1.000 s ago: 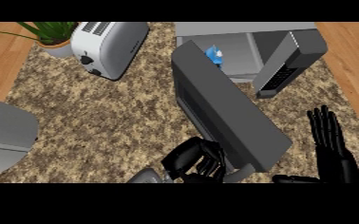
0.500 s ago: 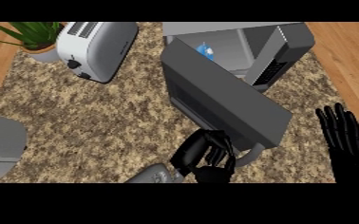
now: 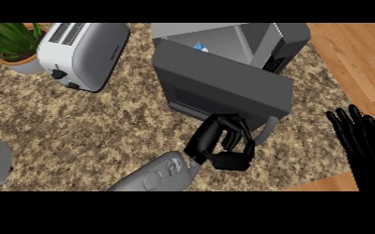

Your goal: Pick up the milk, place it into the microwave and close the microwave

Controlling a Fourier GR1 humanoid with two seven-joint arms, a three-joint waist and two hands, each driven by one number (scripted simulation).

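At the near edge of the worktop [image 3: 95,124], the grey left forearm is seen entering from the lower border, and the left hand [image 3: 223,146] is set against the near lower edge of the microwave door [image 3: 219,84], just beside the door's pale handle [image 3: 267,129]; its fingers are curled into a clench and nothing is seen enclosed in them, so the hand is judged to be pushing rather than carrying; at the right border the right hand [image 3: 355,134] is shown resting, released, with fingers straight and pointing up, well apart from the door; further back, the door is seen standing ajar, swung partway across the opening of the microwave [image 3: 289,34], with a gap left along its far edge; through that gap the milk [image 3: 199,47] is glimpsed as a small blue and white shape inside the cavity, so the picking up and the placing are judged done and only the closing is left; the door is not yet flush with the body, and a further push toward the cavity is thought to be needed; to the left, a white toaster [image 3: 84,52] is seen on the worktop, well apart from the microwave, and a potted plant [image 3: 18,39] is set at the far left corner; no brand, label or writing can be read on the milk, the microwave or the toaster.
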